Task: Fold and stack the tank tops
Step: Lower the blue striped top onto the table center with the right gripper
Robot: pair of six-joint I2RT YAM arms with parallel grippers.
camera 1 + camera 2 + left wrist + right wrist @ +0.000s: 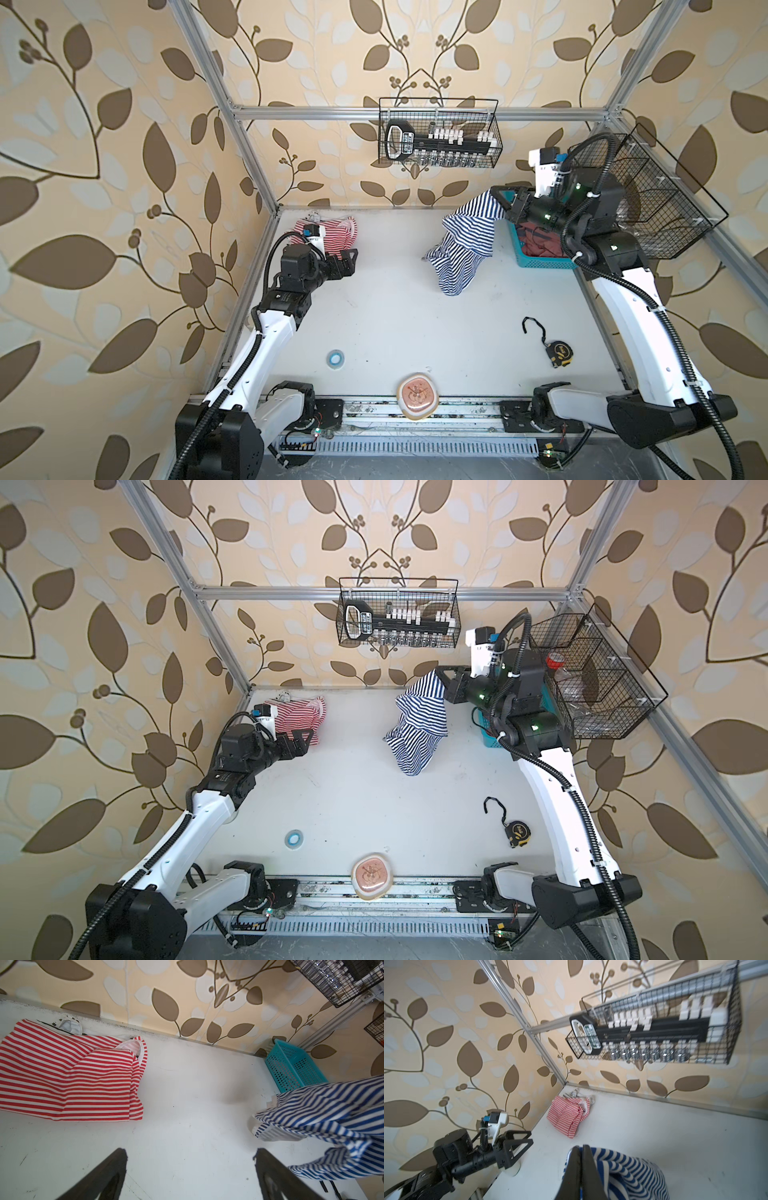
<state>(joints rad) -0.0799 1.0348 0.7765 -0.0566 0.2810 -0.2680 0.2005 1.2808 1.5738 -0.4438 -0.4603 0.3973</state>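
Top views showed the white bench (395, 316) with the navy top (465, 245) hanging crumpled over its far right part. It was well apart from the red top (332, 235), which lay loosely folded in the far left corner. Whether the navy top's lower end touched the bench could not be told. A teal basket (540, 261) with reddish cloth inside sat in the far right corner, just beside the navy top.

The right claw (496, 193) was clamped on the navy top's upper edge. In the right wrist view its jaws were pressed together on the striped fabric. The left claw (353, 262) hovered empty, jaws wide apart, at the red top's near edge.

A tape measure (559, 352) lay near the right edge. A pink dish (417, 400) sat on the front edge and a tape roll (335, 357) near it.
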